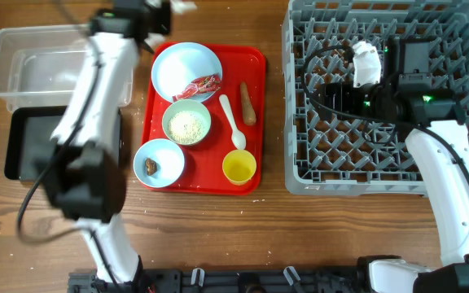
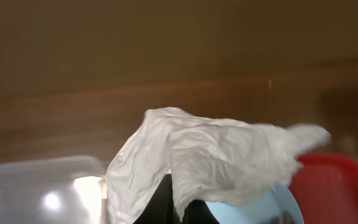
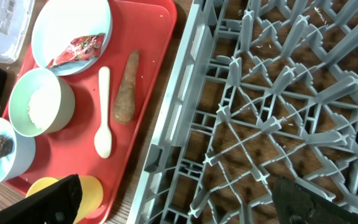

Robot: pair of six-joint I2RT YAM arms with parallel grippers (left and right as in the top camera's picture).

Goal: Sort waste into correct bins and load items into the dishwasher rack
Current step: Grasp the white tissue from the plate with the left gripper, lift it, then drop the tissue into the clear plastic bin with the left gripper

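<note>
My left gripper (image 1: 159, 18) is shut on crumpled white paper (image 2: 210, 155), held above the table beyond the red tray's far edge, next to the clear tub (image 1: 31, 65). The pale blue plate (image 1: 177, 69) holds the snack wrapper (image 1: 200, 85). The green bowl (image 1: 167, 124) holds rice (image 3: 39, 106). The light blue bowl (image 1: 168, 153) holds the brown lump (image 1: 151, 166). The spoon (image 1: 232, 120), carrot stick (image 1: 248, 103) and yellow cup (image 1: 239, 167) lie on the tray. My right gripper (image 3: 179, 205) is open and empty over the rack (image 1: 365, 163).
The flat red tray (image 1: 255, 65) sits between the bins and the rack. The black tray (image 1: 31, 146) lies in front of the clear tub, partly hidden under my left arm. The rack holds nothing between its pegs.
</note>
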